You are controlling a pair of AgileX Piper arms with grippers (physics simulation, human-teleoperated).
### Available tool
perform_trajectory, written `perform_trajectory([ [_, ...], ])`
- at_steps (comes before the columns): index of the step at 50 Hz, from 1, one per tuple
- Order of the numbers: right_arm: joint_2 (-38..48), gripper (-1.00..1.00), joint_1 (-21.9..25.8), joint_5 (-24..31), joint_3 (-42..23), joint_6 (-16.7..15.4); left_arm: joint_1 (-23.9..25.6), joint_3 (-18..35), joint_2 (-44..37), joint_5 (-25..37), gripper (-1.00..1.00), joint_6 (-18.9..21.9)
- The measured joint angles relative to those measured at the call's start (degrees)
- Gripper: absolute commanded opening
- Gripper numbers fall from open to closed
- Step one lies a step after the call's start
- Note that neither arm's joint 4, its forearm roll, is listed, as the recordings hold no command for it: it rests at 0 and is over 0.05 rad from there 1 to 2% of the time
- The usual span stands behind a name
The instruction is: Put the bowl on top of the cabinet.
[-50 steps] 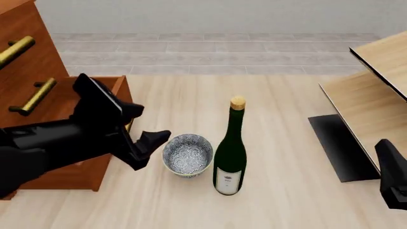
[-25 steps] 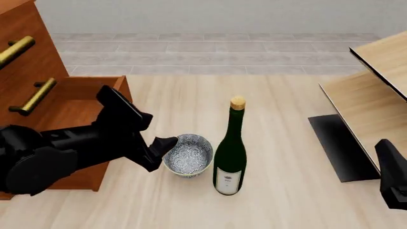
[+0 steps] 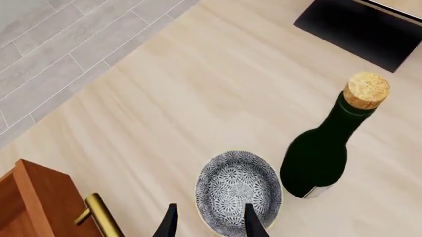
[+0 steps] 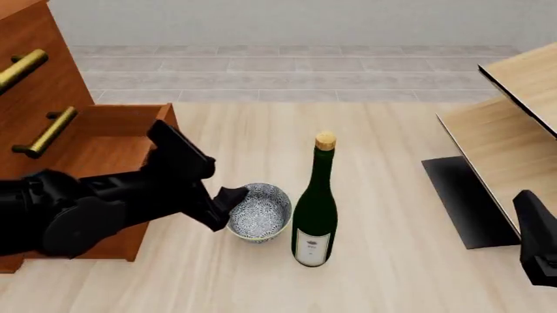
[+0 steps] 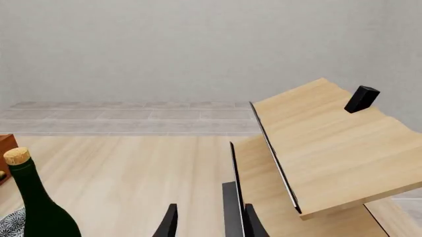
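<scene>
The bowl (image 4: 259, 212), white with a blue-grey speckled pattern, stands on the table just left of the wine bottle. My left gripper (image 4: 228, 199) is open and low at the bowl's left rim. In the left wrist view the bowl (image 3: 238, 190) lies just ahead, one fingertip (image 3: 251, 224) over its inside and the other outside the rim, with the left gripper (image 3: 209, 226) straddling the rim. The reddish-brown cabinet (image 4: 39, 98) with brass handles fills the left; its top is out of view. My right gripper (image 5: 209, 224) is open and empty, far to the right.
A tall green wine bottle (image 4: 314, 208) with a cork stands right beside the bowl. An open cabinet drawer (image 4: 117, 127) juts out behind the left arm. Pale wooden furniture with black edging (image 4: 513, 124) occupies the right. The right arm (image 4: 539, 248) rests at the lower right.
My left gripper has moved right and down from beside the drawer to the bowl's left rim. Bowl, bottle and right arm have not moved.
</scene>
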State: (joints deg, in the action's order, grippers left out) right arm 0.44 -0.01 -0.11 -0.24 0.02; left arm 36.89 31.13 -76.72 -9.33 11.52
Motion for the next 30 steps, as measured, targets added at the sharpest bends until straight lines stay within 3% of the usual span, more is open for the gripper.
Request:
perform_trajectory([
  [30, 0.0, 1.0, 0.0, 0.0, 0.0, 0.0, -1.0, 2.4, -5.9, -3.1, 1.0, 1.1],
])
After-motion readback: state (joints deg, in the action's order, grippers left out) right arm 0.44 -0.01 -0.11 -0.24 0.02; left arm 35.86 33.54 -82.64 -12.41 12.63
